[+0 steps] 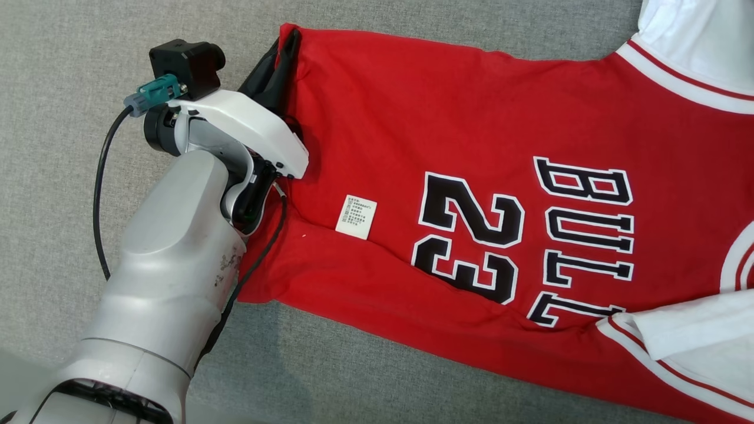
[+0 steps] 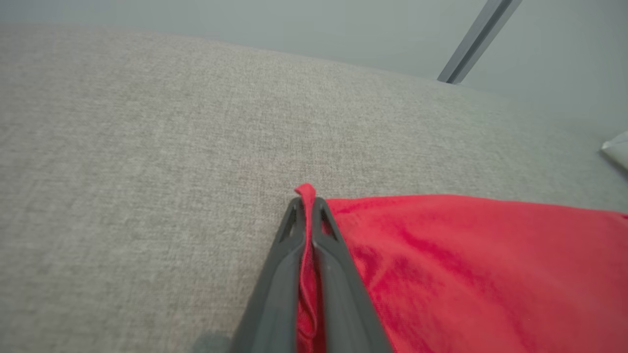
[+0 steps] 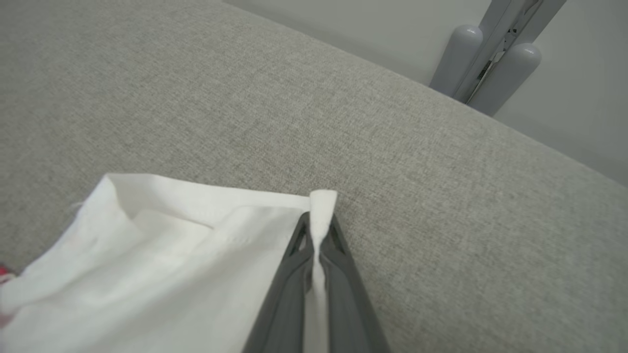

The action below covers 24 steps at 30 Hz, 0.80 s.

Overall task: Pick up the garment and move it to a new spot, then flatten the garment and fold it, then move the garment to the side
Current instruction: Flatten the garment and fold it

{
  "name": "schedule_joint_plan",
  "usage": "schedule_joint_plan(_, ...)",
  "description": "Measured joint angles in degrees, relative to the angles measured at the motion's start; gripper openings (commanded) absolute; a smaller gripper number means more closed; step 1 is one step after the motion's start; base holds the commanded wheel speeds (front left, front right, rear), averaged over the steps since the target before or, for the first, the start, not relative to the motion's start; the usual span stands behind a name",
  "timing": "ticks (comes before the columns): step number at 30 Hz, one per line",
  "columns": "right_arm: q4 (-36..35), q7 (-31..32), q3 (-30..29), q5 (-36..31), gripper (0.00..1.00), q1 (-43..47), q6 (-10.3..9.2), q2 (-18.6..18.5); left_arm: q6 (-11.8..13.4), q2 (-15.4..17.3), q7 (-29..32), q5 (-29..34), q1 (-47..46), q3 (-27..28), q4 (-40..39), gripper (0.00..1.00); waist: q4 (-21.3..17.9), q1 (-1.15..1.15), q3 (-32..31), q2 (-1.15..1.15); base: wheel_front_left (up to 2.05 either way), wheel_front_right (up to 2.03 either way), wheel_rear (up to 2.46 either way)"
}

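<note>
While the red jersey (image 1: 412, 118) lay spread out with grey woven upholstery (image 1: 88, 59) under it on every side, both grippers had a bit of it pinched. The left gripper (image 1: 290, 38) sat at the jersey's hem corner, on the far side from the white sleeve (image 1: 695, 35), with its pale forearm (image 1: 171, 265) lying beside the other hem corner and a black cable (image 1: 100, 194) looping off beside it, clear of the jersey. From the left wrist camera you could see the left gripper (image 2: 306, 201) squeezed tight on the jersey (image 2: 466, 255), a little nub of red hem poking out past the tips and the rest of the red cloth trailing off to one side over the upholstery (image 2: 147, 147). The right gripper (image 3: 321, 220) was the same deal, clamped on a white edge of the jersey (image 3: 147, 255), with a tab of white sticking up between the tips and the upholstery (image 3: 441, 196) beyond. On the jersey's front there was a big black 23 (image 1: 468, 235), the letters BULL (image 1: 586, 235) next to it toward the collar end, and a small white care label (image 1: 356, 217) on the hem side of the number. The lower edge of the jersey was rumpled and folded over on itself. Past the jersey, the right wrist camera caught a pair of grey rounded posts (image 3: 490, 63).
</note>
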Motion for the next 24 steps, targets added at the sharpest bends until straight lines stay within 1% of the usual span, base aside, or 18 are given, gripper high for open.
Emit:
schedule_joint_plan(3, 0.1, -2.6, 1.5, 1.3, 0.0, -0.2, 0.0, -0.8, -0.1, 0.0, -0.5, -0.4, -0.1, -0.2, 1.0, 0.0, -0.2, 0.0, -0.4, 0.0, 0.0, 0.0, 0.0)
schedule_joint_plan(6, -0.2, -6.6, 2.0, 3.2, 0.0, -0.2, 0.0, -1.5, -0.1, 0.2, -1.0, -0.6, -0.1, -0.1, 2.1, 0.0, -0.9, 0.0, -1.0, 0.0, 0.0, 0.0, 0.0)
schedule_joint_plan(7, -0.2, -6.6, 2.0, 3.2, 0.0, -0.2, 0.0, -1.5, -0.1, 0.2, -1.0, -0.6, -0.1, -0.1, 2.1, 0.0, -0.9, 0.0, -1.0, 0.0, 0.0, 0.0, 0.0)
schedule_joint_plan(8, -0.8, -9.7, 2.1, 4.3, 0.0, -0.2, 0.0, -1.9, -0.1, 0.6, -1.2, -0.9, 0.0, -0.1, 2.7, 0.0, -1.5, 0.0, -1.6, 0.0, 0.0, 0.0, 0.0)
schedule_joint_plan(15, -4.9, -20.0, 2.5, 8.7, 0.0, 2.9, 0.0, -3.6, -0.1, 3.3, -1.5, -2.0, 1.5, 0.6, 4.6, 0.0, -4.0, 0.0, -4.2, 0.0, 0.0, 0.0, 0.0)
schedule_joint_plan(24, -11.9, -29.6, 2.6, 13.7, 0.0, 11.1, 0.0, -5.8, -0.2, 7.2, -0.7, -4.5, 5.3, 2.2, 3.5, 0.0, -7.5, 0.0, -8.9, 0.0, 0.0, 0.0, 0.0)
